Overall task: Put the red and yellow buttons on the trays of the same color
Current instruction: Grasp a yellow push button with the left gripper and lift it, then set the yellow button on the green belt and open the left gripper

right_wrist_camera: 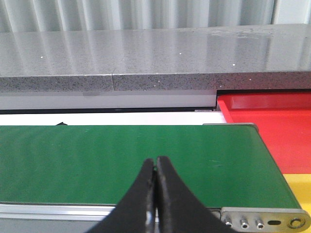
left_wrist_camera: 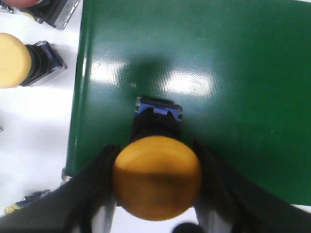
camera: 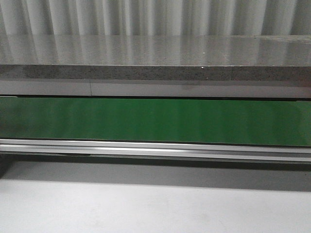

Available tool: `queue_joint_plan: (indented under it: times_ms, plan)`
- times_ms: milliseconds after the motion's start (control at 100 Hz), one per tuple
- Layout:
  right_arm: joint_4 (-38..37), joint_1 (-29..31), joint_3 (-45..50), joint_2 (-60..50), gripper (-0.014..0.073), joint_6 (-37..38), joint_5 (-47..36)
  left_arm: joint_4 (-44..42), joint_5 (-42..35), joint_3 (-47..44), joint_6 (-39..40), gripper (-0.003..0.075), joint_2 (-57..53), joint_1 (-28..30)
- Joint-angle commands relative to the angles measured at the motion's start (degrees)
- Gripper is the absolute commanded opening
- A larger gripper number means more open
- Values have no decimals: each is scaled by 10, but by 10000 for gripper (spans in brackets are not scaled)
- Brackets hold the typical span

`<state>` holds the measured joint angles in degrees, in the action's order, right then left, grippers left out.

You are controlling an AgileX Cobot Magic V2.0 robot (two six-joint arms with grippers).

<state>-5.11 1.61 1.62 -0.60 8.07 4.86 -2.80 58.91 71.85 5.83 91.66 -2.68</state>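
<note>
In the left wrist view a yellow button [left_wrist_camera: 157, 177] with a black and blue base [left_wrist_camera: 158, 110] stands upright over the green conveyor belt [left_wrist_camera: 233, 73]. My left gripper [left_wrist_camera: 154, 147] is shut on its cap, one dark finger against each side. Whether the base touches the belt I cannot tell. A second yellow button [left_wrist_camera: 12, 59] and part of a red button [left_wrist_camera: 18, 2] lie on the white surface beside the belt. My right gripper [right_wrist_camera: 156, 161] is shut with nothing in it, over the belt's [right_wrist_camera: 97, 155] near edge. The red tray [right_wrist_camera: 272, 126] and a corner of the yellow tray [right_wrist_camera: 300, 187] sit past the belt's end.
The front view shows only the green belt [camera: 155, 120], its metal rail [camera: 155, 149] and a grey stone ledge [camera: 155, 63] behind; no gripper appears there. The belt's end roller bracket [right_wrist_camera: 265, 221] lies close to my right gripper.
</note>
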Motion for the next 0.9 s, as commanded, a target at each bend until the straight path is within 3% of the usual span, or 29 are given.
queue_joint_plan:
  times_ms: [0,160,230,500,680,890]
  plan:
    - [-7,-1,-11,-7,-65,-2,-42,-1,-22,15,0,226,-20,-5]
    - [-7,-1,-11,-7,-65,-2,-42,6,-20,15,1,496,-16,-5]
    - [-7,-1,-11,-7,-65,-2,-42,13,-25,15,1,554,-16,-5]
    - [-7,-1,-11,-7,-65,-2,-42,86,-81,33,1,555,-31,-5]
    - [-7,-1,-11,-7,-65,-2,-42,83,-47,83,1,555,-31,36]
    - [-7,-1,-11,-7,-65,-2,-42,44,34,103,1,554,-28,126]
